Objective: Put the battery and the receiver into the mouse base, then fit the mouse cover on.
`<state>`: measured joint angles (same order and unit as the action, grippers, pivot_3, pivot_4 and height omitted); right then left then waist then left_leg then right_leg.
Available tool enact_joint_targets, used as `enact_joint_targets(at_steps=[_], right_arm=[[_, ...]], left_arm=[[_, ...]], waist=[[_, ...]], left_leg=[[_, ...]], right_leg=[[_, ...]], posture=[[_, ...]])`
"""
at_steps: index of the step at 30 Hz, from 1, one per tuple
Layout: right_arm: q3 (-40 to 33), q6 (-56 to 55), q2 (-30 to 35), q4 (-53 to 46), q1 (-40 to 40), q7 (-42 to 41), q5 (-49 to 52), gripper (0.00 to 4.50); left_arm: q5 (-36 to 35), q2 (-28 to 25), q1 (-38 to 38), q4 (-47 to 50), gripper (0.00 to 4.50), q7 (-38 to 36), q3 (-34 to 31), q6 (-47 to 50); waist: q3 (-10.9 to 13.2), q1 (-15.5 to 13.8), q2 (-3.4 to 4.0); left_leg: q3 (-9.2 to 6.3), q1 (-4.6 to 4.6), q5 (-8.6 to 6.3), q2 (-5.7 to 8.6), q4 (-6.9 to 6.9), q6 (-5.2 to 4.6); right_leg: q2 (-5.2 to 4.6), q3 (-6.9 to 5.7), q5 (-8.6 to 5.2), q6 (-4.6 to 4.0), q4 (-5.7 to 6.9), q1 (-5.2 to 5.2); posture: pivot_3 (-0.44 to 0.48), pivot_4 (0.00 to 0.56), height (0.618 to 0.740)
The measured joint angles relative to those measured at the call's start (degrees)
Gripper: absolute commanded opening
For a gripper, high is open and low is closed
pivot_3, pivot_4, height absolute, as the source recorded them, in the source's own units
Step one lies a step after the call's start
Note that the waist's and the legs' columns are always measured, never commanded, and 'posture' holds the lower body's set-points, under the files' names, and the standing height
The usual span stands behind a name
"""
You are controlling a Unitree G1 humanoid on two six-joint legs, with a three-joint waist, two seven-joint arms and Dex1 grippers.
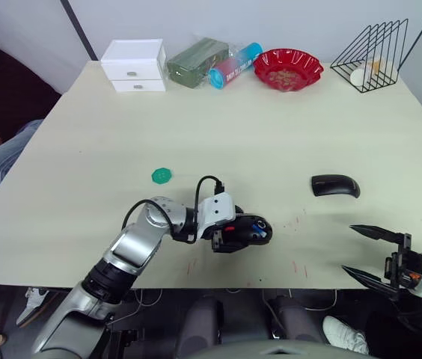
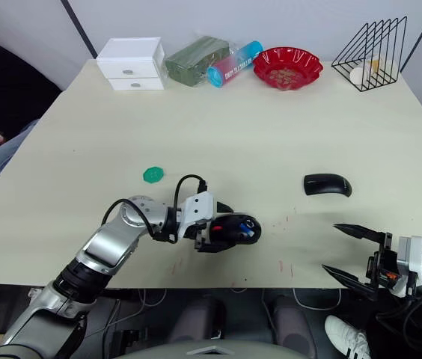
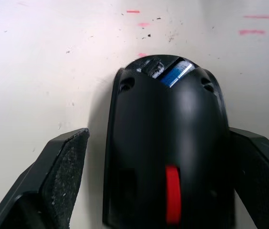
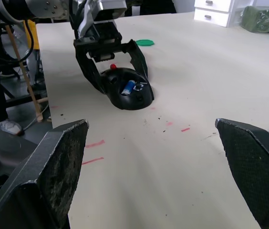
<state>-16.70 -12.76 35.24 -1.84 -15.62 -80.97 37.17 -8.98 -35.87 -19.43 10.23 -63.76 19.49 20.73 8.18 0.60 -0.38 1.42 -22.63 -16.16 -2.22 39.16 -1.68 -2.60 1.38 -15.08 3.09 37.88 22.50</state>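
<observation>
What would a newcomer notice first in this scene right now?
First, the left claw near the table's front edge, its fingers open on either side of the mouse base, where the battery already lies inside. Next, the mouse cover lying alone farther right, with the open right claw hovering at the table's front right edge.

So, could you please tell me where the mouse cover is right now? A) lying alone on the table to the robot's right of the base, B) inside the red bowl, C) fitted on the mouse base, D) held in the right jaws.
A: the mouse cover lies by itself on the table, apart from the mouse base and the open right gripper.
</observation>
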Motion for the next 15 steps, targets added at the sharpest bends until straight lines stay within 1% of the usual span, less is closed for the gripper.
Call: enact_joint_targets(at_steps=[4,6,9,13,15], right_arm=[[0.05,0.08,-0.08,-0.09,0.55,-0.07,0.46,4.5],[0.02,0.08,-0.07,0.01,0.97,-0.18,0.6,4.5],[0.03,0.15,-0.07,0.38,1.96,-0.28,0.62,4.5],[-0.08,0.29,0.01,2.26,4.45,0.43,0.56,4.5],[-0.11,0.53,0.08,3.08,5.57,0.75,0.54,4.5]], left_arm=[[-5.13,-1.74,2.87,0.28,4.48,-3.76,-6.7,-7.07],[-7.95,-3.45,4.68,-0.07,4.48,-6.33,-10.06,-10.14],[-10.68,-5.43,7.58,-1.07,4.48,-8.98,-13.64,-12.64],[-15.27,-6.34,11.79,-2.71,4.48,-12.24,-18.67,-14.16],[-16.9,-6.75,12.71,-2.84,4.48,-13.73,-19.99,-15.01]], waist=[[0.04,-0.2,0.03],[0.05,-0.14,0.05],[0.08,-0.14,0.08],[0.14,-0.13,0.05],[0.18,-0.39,0.04]], left_leg=[[0.03,-0.02,0.0,0.0,0.0,0.0],[0.04,-0.01,0.0,0.0,0.0,0.0],[0.06,-0.02,0.0,0.0,0.0,0.0],[0.06,-0.02,0.0,-0.01,0.0,0.0],[0.09,-0.03,0.0,0.0,0.0,0.01]], right_leg=[[-0.04,-0.01,0.0,0.0,0.01,0.02],[-0.05,0.0,0.0,0.0,0.0,0.03],[-0.06,0.0,0.01,0.0,0.0,0.03],[-0.06,-0.02,0.0,0.0,0.01,0.04],[-0.07,-0.02,0.01,0.01,-0.01,0.04]], posture=[[0.0,0.15,0.74],[0.0,0.15,0.74],[0.0,0.15,0.74],[0.0,0.15,0.74],[0.0,0.15,0.74]])
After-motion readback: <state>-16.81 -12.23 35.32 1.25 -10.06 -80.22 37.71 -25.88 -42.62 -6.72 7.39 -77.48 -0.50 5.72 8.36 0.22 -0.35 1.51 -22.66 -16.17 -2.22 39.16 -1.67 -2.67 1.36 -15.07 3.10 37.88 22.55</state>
